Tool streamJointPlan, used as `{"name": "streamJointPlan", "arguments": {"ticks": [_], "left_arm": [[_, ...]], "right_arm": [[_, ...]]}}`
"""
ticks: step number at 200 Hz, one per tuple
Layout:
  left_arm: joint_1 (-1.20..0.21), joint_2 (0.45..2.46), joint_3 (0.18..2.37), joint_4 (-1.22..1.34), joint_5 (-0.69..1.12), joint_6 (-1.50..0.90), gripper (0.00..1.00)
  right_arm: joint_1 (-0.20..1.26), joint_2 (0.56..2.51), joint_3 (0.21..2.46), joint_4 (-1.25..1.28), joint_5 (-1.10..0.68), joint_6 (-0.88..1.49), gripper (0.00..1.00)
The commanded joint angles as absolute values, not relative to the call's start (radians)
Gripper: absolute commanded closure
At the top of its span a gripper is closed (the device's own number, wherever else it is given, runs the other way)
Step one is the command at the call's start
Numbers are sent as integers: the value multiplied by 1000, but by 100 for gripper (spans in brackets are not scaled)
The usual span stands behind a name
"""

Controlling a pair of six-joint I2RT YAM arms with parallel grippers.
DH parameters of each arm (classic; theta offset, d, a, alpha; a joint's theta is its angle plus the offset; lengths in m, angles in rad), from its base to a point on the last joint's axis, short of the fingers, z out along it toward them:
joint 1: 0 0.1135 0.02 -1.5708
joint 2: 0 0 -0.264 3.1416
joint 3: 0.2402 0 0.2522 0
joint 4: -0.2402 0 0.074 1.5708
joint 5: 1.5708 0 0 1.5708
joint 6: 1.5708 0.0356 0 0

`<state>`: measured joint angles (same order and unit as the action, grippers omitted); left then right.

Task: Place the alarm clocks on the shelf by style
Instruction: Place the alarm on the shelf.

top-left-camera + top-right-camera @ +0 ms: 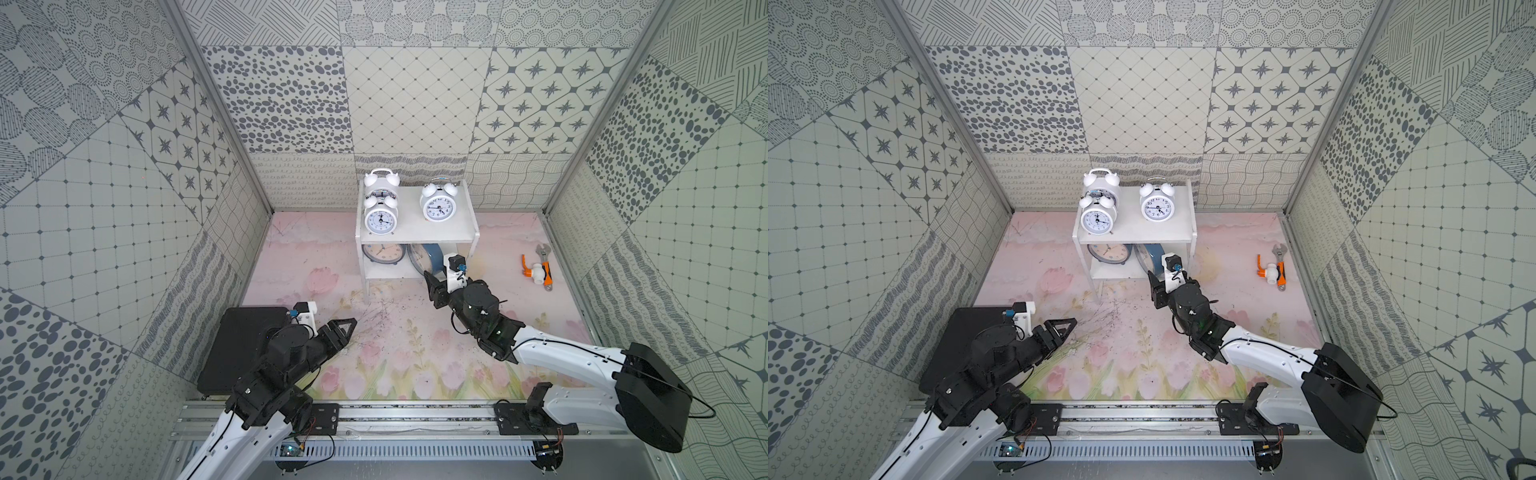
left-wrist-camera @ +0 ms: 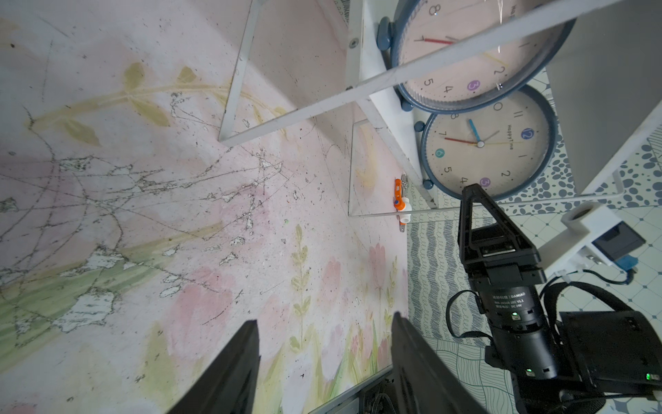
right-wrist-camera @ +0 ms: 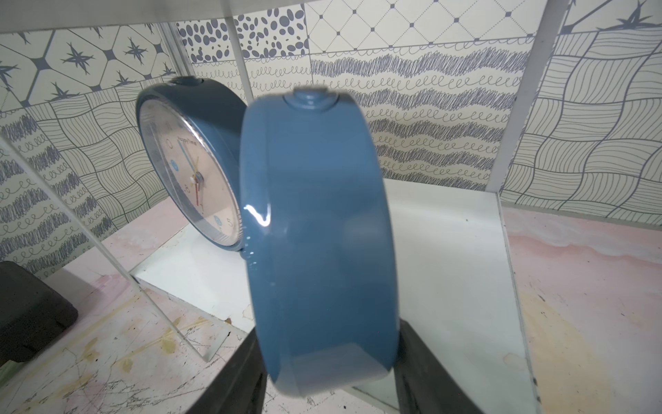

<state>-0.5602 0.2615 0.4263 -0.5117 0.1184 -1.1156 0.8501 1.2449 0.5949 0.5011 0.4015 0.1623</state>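
Observation:
The white two-tier shelf (image 1: pixel 415 237) stands at the back of the floral mat. Three white twin-bell alarm clocks are on its top tier: two at the left, one (image 1: pixel 381 218) in front of the other (image 1: pixel 381 182), and a third (image 1: pixel 437 205) at the right. On the lower tier a blue-cased clock (image 1: pixel 383 252) faces out. A second blue clock (image 3: pixel 315 233) stands edge-on beside it, tilted and blurred, between the fingers of my right gripper (image 3: pixel 327 329), which is open close around its case. My left gripper (image 2: pixel 324 322) is open and empty over the mat, left of the shelf.
An orange-and-white tool with a wrench (image 1: pixel 538 270) lies on the mat right of the shelf. A black pad (image 1: pixel 241 349) sits at the front left under my left arm. Patterned walls close in three sides, and a metal rail (image 1: pixel 415 415) runs along the front.

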Motion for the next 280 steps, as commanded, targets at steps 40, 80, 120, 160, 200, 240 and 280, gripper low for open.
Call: {"name": "streamJointPlan", "arguments": {"ticks": [40,80,120,160,200,240,280], "left_arm": [[-555,259,432,-486,124,-1079,38],[-555,261,426,-480,126,-1082,38],[-556,258,425,-480,136,-1082,38],[-555,249,425,-481,136,-1084,37],[-556,247,423,-489,135,-1084,37],[-555,239,420,-497,131,-1085,37],[-555,244,416,-485,133,-1086,37]], "right_arm": [[846,1181,603,475,449,214,34],[846,1151,601,424,474,241,33],[846,1129,595,405,520,260,35],[846,1119,615,356,571,269,35],[855,1079,610,315,568,275,33],[879,956,558,256,516,261,48],[906,923,574,170,391,210,67]]}}
